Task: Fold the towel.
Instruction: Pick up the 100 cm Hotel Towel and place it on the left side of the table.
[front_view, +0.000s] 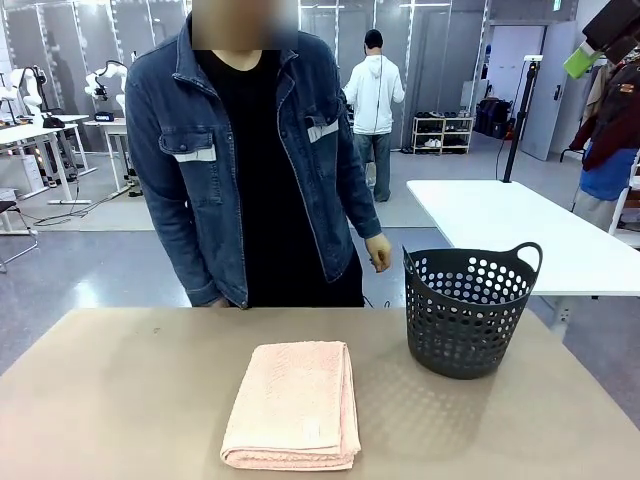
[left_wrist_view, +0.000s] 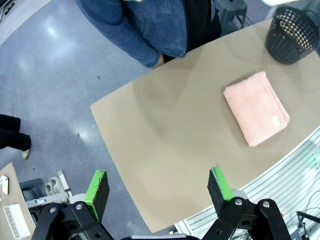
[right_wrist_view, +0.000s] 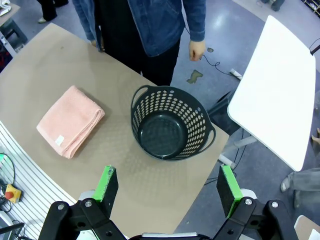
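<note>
Your counter (front_view: 120, 400) is a wide tan surface, matte and smooth, with a rounded edge; nothing on it will catch the cloth when you slide it. The person (front_view: 250, 150) in a denim jacket stands at the far side, hands down beside the body, so keep your reach on your own half.

The basket (front_view: 468, 315) is dark rigid plastic, round, full of holes, with two loop handles, and it is empty inside (you see the bottom from the right wrist view). It stands just beside the towel, to the robot's right, not touching.

The towel (front_view: 295, 405) lies in the middle of the counter, near your edge. It looks already folded into a thick rectangle of several layers, salmon-pink terry, soft and a little puffy, with a small white tag on the near end. If you judge one more fold is needed, take the near corners through all layers, because terry layers slip apart, and lift low.

The left gripper (left_wrist_view: 159, 187) and the right gripper (right_wrist_view: 167, 185) both hang high above the counter, green pads spread wide, holding nothing.
</note>
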